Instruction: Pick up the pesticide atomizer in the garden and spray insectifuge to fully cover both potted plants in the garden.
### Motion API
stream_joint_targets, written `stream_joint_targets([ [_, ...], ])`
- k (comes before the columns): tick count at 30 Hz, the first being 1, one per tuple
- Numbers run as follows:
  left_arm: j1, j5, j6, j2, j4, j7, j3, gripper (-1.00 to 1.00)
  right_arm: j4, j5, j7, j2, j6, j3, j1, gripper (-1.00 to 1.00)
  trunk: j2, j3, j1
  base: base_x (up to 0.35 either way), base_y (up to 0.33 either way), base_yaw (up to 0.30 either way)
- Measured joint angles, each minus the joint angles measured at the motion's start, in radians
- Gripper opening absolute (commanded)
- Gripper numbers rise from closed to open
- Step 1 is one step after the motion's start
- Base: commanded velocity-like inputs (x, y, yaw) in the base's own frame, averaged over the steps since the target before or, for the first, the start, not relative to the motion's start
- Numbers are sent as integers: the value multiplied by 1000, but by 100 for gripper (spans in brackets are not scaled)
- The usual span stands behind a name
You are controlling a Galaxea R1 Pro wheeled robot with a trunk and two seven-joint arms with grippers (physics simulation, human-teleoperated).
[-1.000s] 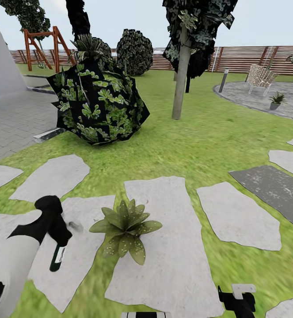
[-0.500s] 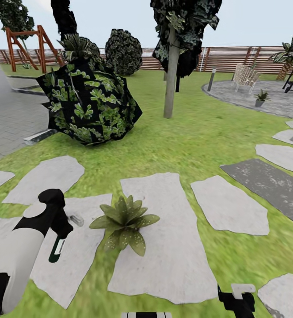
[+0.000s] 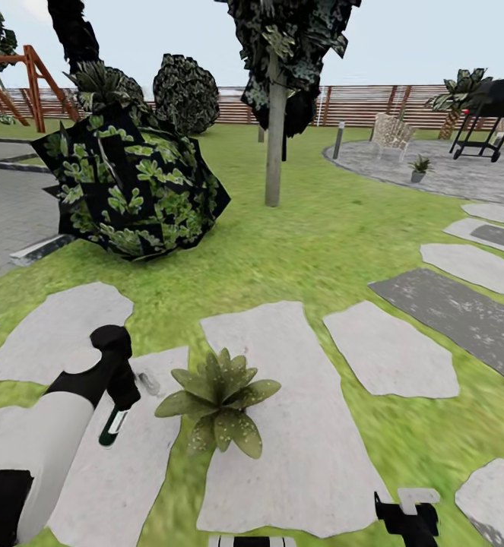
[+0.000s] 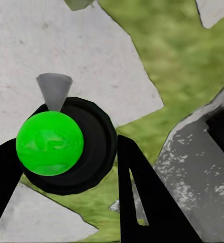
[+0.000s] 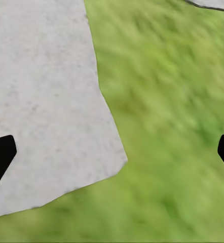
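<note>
Head view: the left gripper [image 3: 119, 395] is seen lower left, jaws clamped on the pesticide atomizer [image 3: 113, 427], held just beside a potted plant [image 3: 219, 400] on a stepping stone [image 3: 282, 425]; a 2nd potted plant [image 3: 418, 167] sits upper right on the patio [image 3: 434, 171]. Left wrist view: atomizer is gripped — green ball end facing cam. Right wrist view: right gripper [image 5: 112, 152] jaws are wide apart over grass [image 5: 168, 126].

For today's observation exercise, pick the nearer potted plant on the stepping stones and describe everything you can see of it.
The nearer potted plant is a low rosette of broad, pointed, dull-green leaves, the front ones speckled pale. Its pot is hidden beneath the leaves. It stands upright on a large pale grey stepping stone, some leaves overhanging the grass strip beside it. Nothing touches it; the left gripper, holding the pesticide atomizer, hangs just beside it.
</note>
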Motion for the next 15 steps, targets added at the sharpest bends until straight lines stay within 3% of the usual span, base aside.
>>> stream_joint_targets([
  [3,38,0,-49,4,0,-1,-19,-100,0,0,1,0,0,0,0,100,0,0,0,147,18,-1],
  [7,59,1,-64,7,0,-1,-20,-100,0,0,1,1,0,0,0,100,0,0,1,13,2,0],
  [15,61,0,-58,-3,0,-1,-11,-100,0,-2,0,3,0,0,0,100,0,0,1,-281,160,-218],
])
